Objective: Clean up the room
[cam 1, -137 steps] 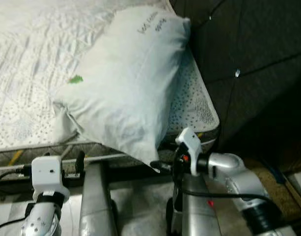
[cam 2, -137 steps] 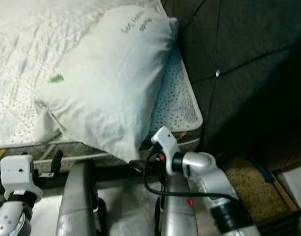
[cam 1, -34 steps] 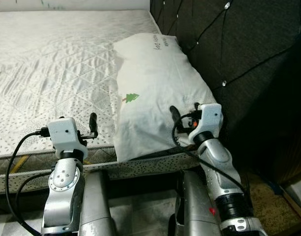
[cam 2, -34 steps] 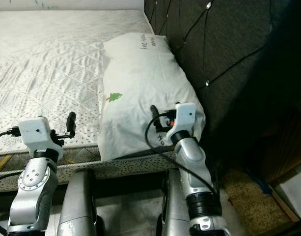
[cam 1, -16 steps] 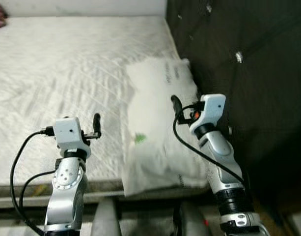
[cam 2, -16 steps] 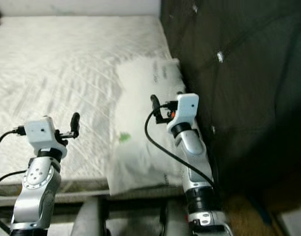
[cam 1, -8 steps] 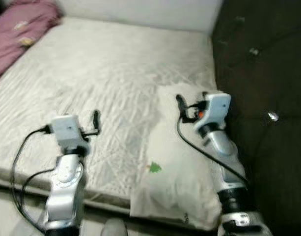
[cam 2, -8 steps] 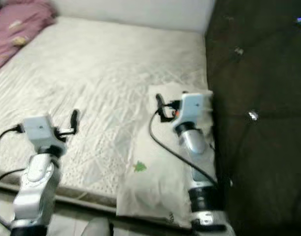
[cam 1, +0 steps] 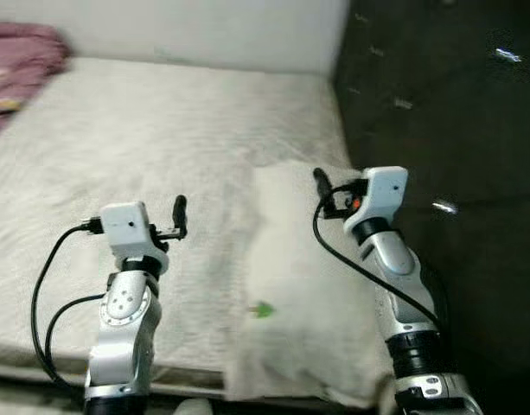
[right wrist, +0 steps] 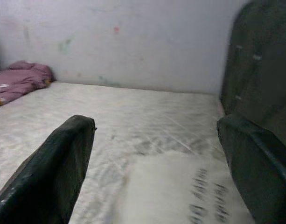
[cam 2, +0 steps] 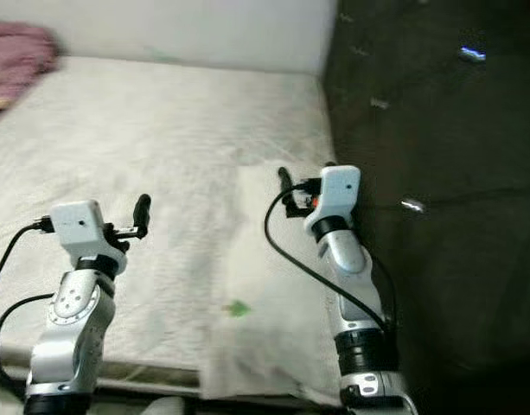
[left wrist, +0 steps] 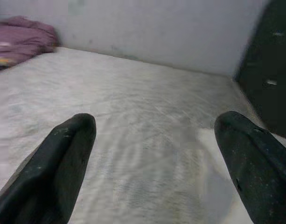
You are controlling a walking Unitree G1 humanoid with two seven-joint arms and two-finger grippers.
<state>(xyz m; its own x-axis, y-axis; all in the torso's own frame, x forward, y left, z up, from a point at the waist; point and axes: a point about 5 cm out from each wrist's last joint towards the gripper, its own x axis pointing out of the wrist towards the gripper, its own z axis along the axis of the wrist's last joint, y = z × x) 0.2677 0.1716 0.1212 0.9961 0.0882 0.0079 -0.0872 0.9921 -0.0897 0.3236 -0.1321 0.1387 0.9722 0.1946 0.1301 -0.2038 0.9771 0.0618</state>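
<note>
Because the pillow (cam 1: pixel 303 285) lies flat on the bed (cam 1: pixel 143 147) against the dark headboard (cam 1: pixel 437 112), the head views suggest it is placed. The left wrist view shows the left gripper (left wrist: pixel 156 158) with jaws wide and empty; the right wrist view shows the right gripper (right wrist: pixel 156 163) likewise, above the pillow.

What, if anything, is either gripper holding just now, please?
Nothing: the left gripper and right gripper are both open above the mattress, the pillow lying free.
</note>
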